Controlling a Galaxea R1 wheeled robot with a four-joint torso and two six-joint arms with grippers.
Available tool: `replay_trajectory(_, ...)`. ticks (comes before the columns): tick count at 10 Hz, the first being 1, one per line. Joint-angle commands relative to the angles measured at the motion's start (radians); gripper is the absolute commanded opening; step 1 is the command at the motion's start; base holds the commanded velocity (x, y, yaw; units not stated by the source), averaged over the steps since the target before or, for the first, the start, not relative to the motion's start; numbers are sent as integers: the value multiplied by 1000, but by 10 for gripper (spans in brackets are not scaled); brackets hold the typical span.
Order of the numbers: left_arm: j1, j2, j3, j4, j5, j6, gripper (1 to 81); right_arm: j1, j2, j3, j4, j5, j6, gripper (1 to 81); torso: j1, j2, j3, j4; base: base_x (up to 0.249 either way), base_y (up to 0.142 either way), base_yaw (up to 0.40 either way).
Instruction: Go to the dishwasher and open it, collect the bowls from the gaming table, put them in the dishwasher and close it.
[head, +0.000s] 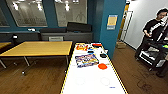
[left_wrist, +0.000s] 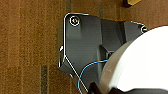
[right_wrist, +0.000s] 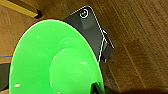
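Observation:
The light green bowl (right_wrist: 50, 62) shows large in the right wrist view, hanging tilted above the brown floor, with my right gripper (right_wrist: 97, 88) shut on its rim. The smaller orange-red bowl (head: 102, 66) lies on the long white gaming table (head: 92, 85) straight ahead, near its right edge. A white rounded surface (left_wrist: 142, 60) looms close beside my left gripper (left_wrist: 96, 88), and I cannot tell what it is. The dishwasher is out of view.
A colourful box (head: 86, 60) and small items lie on the far half of the white table. A yellow wood-topped table (head: 37, 48) stands to the left. A teal pillar (head: 110, 25) rises behind, and a person (head: 152, 32) with a rig stands at the right.

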Motion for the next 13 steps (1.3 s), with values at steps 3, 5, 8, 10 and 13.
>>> replay_trajectory(3,0,-3,-75,13,46,5,10,29,-7,-106,-21,-98,-2,10,0,0,0,0,-102,0,0)
replay_trajectory(5,8,-2,-104,7,45,5,10,40,-4,-120,-20,-121,5,10,0,0,0,0,-103,0,0)
replay_trajectory(8,16,26,-162,5,45,2,10,53,21,-169,-17,-161,10,10,-1,0,0,0,-102,0,0)
replay_trajectory(10,20,52,-206,5,45,0,10,59,22,-187,-10,-189,11,10,-1,0,0,0,-102,0,0)
replay_trajectory(13,22,69,-239,8,45,0,10,69,39,-216,-4,-239,11,10,-1,0,0,0,-102,0,0)
